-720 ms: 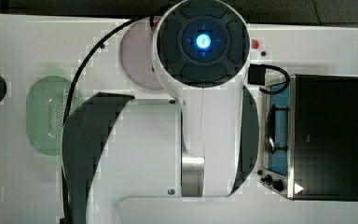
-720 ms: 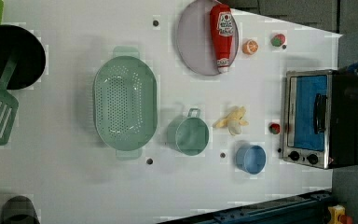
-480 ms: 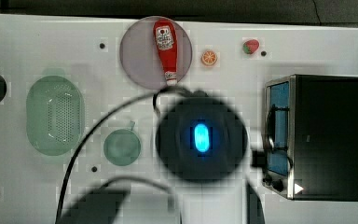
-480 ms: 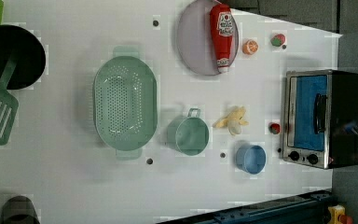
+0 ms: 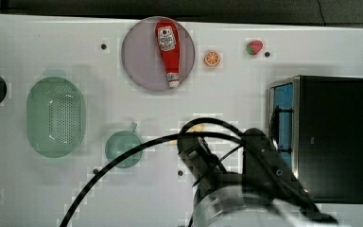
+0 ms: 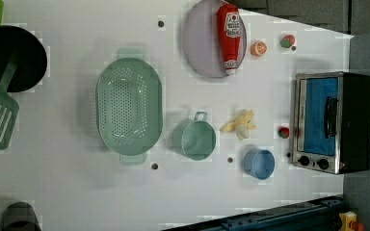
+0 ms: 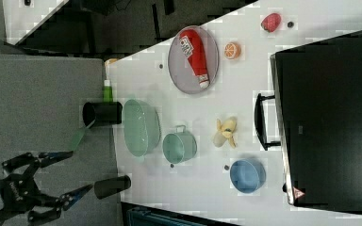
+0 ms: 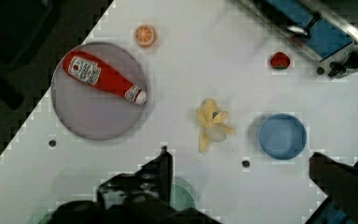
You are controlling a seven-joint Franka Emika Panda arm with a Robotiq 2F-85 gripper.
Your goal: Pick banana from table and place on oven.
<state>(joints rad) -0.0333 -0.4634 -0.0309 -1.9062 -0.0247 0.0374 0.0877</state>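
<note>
From where I'm sitting, left view, going left to right: green colander [image 6: 129, 112], small green pot [image 6: 196, 139], then the banana [image 6: 240, 124] lying loose on the table [image 6: 67, 183], just beside the blue bowl [image 6: 259, 163], with a strawberry [image 6: 283, 132] between it and the oven [image 6: 335, 122]. In the wrist view the gripper [image 8: 240, 170] hangs above with jaws spread wide, nothing in them.

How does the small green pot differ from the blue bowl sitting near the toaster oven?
The green pot is teal green and has a loop handle; the blue bowl is blue with a plain rim. The pot looks somewhat larger. In the left view the bowl sits closer to the oven. Both are round, open-topped and look empty, on the white table.
</note>
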